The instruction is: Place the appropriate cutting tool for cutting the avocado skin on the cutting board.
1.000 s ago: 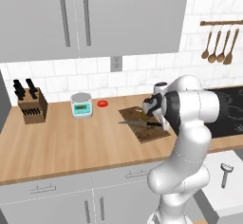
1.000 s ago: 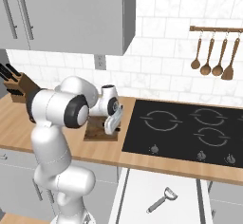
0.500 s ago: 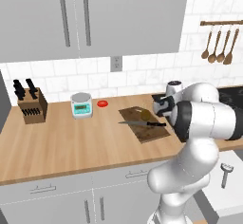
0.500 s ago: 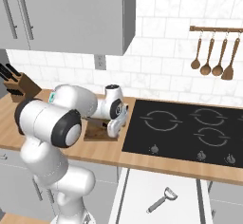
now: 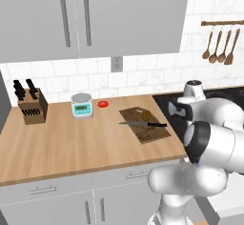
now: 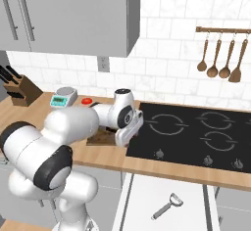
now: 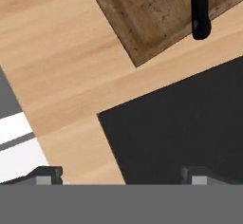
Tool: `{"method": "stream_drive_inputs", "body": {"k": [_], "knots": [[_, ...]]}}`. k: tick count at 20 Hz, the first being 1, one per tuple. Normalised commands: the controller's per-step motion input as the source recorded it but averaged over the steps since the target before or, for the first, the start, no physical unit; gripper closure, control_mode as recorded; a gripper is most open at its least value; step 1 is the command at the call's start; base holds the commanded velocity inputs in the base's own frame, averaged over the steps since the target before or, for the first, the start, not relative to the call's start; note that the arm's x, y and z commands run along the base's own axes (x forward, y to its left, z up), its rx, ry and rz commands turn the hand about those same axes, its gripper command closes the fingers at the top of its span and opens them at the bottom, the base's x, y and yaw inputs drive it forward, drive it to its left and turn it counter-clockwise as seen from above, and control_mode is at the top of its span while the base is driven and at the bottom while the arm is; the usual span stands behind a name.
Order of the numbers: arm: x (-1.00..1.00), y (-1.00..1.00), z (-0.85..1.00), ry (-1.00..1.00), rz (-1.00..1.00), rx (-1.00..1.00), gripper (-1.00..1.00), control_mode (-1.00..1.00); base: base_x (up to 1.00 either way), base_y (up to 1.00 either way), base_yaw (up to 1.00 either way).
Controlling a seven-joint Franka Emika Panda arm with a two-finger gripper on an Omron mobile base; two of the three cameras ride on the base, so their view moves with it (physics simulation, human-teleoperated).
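1. One brown wooden knife block [image 5: 32, 107] with black handles stands at the far left of the pale wood-grain counter [image 5: 62, 145].
2. Beside it to the right sits a squat grey kitchen scale [image 5: 82, 106], then a flat red round disc [image 5: 102, 104].
3. Next comes the cutting board [image 5: 145, 124], a dark, mottled rectangle lying flat on the counter.
4. Across the board lies the knife [image 5: 142, 123], its slim silver blade pointing left and its black handle reaching the board's right edge.
5. Just behind the knife, the small olive-brown avocado [image 5: 146, 116] rests on the board.
6. Right of the board begins the smooth black stovetop [image 6: 196, 134].
7. Above the seam between counter and stovetop hangs the gripper [image 7: 121, 174]; its two dark tips stand wide apart, holding nothing.
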Motion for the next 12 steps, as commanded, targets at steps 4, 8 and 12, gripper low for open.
{"method": "stream_drive_inputs", "body": {"k": [4, 8, 12], "knots": [[-0.67, -0.37, 0.44, -0.02, -0.13, 0.00, -1.00, -1.00, 0.00, 0.00, 0.00], [-0.73, -0.27, 0.42, -0.05, -0.13, 0.00, -1.00, -1.00, 0.00, 0.00, 0.00], [-0.87, -0.03, 0.54, -0.08, -0.08, 0.00, -1.00, -1.00, 0.00, 0.00, 0.00]]}}
